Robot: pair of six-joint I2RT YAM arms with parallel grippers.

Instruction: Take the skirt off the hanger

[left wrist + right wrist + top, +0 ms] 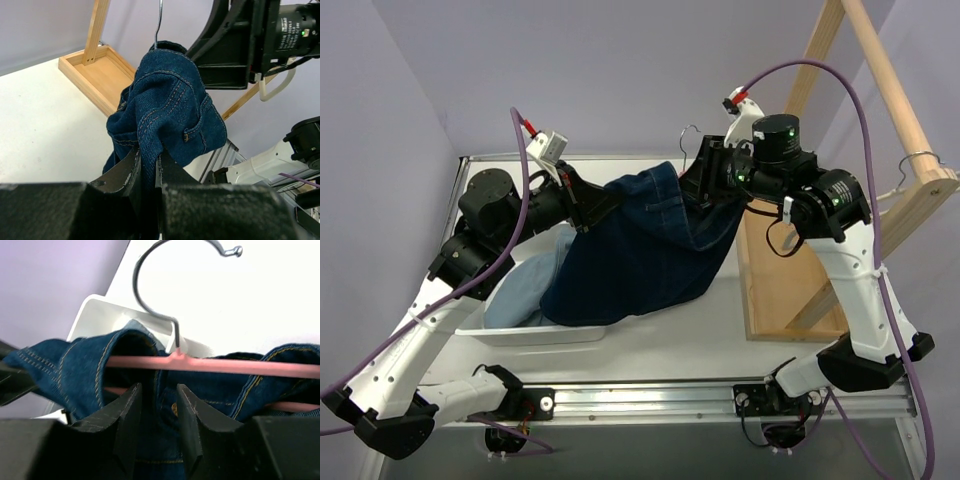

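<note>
The left gripper (pixel 148 161) is pressed together on a fold of the denim skirt (pixel 170 110), with cloth filling the narrow slot between its jaws. The right gripper (pixel 157 397) stands partly spread at the pink hanger (pixel 215 364). Denim lies in the gap, and the top bar is just past its fingertips at 12 o'clock. From above, the skirt hangs between both grippers, the left at its 10 o'clock corner and the right at 2 o'clock, with its hem over a white tub (pixel 535 333).

Skirt (pixel 640 250) on hanger (pixel 225 364), left of rack (pixel 780 300)
</note>
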